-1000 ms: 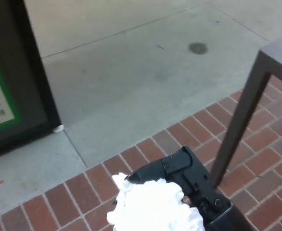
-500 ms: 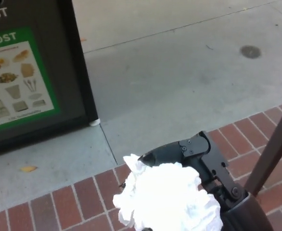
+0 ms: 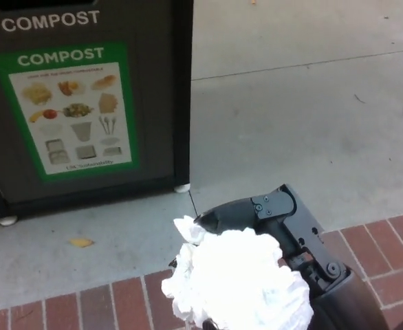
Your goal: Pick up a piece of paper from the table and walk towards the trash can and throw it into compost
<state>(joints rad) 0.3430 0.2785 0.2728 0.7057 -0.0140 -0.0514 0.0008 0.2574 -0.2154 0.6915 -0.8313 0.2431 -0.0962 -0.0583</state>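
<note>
My right hand (image 3: 284, 234) reaches in from the bottom right and is shut on a crumpled white piece of paper (image 3: 239, 285), held low in the head view above the brick paving. The dark compost bin (image 3: 84, 103) stands ahead at the upper left, with "COMPOST" in white letters and a green-framed poster of food items on its front. Its opening at the top edge is mostly cut off. The hand and paper are short of the bin, to its lower right. My left hand does not show.
Grey concrete pavement (image 3: 305, 124) stretches ahead and to the right. Red brick paving (image 3: 119, 306) runs along the bottom. A small yellow leaf (image 3: 81, 242) lies on the concrete in front of the bin.
The camera has swung left: the compost bin has slid from the left edge into fuller view, and the dark table leg at the right has left the picture. My hand still holds the paper.
</note>
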